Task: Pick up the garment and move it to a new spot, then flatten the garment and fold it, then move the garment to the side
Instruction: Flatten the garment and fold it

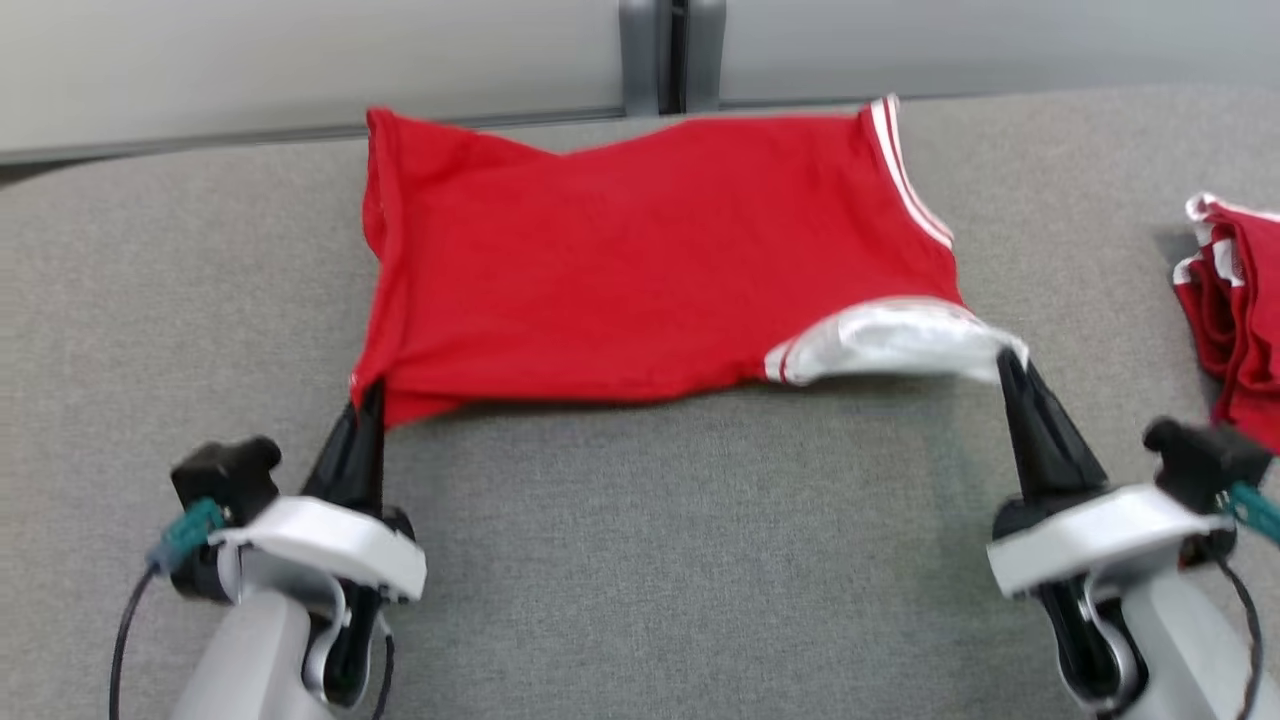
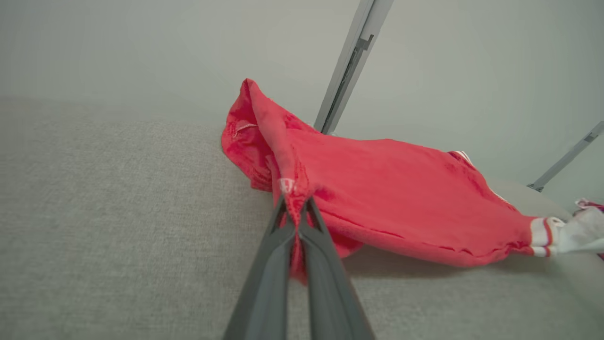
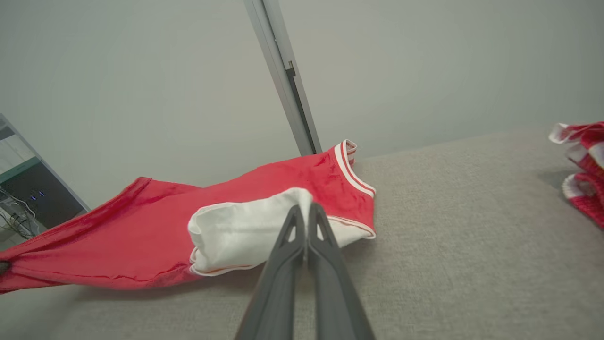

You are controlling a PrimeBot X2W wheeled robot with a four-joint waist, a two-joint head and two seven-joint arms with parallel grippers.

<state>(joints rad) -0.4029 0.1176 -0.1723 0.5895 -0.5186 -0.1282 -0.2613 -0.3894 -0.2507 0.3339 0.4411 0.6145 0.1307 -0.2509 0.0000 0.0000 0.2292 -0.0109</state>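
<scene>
A red garment (image 1: 640, 260) with white trim and a white sleeve lies stretched across the grey table, its near edge lifted off the surface. My left gripper (image 1: 372, 392) is shut on the garment's near left corner; the left wrist view shows red cloth pinched between my dark fingers (image 2: 283, 255) at the garment (image 2: 401, 198). On the other side, my right gripper (image 1: 1005, 362) is shut on the white sleeve at the near right corner. In the right wrist view the white sleeve (image 3: 236, 231) sits pinched at the tip of my right gripper (image 3: 306, 212).
A second pile of red-and-white cloth (image 1: 1235, 310) lies at the table's right edge, also seen as red-and-white cloth (image 3: 583, 165) in the right wrist view. A pale wall with a grey vertical post (image 1: 670, 55) runs behind the table's far edge. Grey table surface (image 1: 680, 560) lies between my arms.
</scene>
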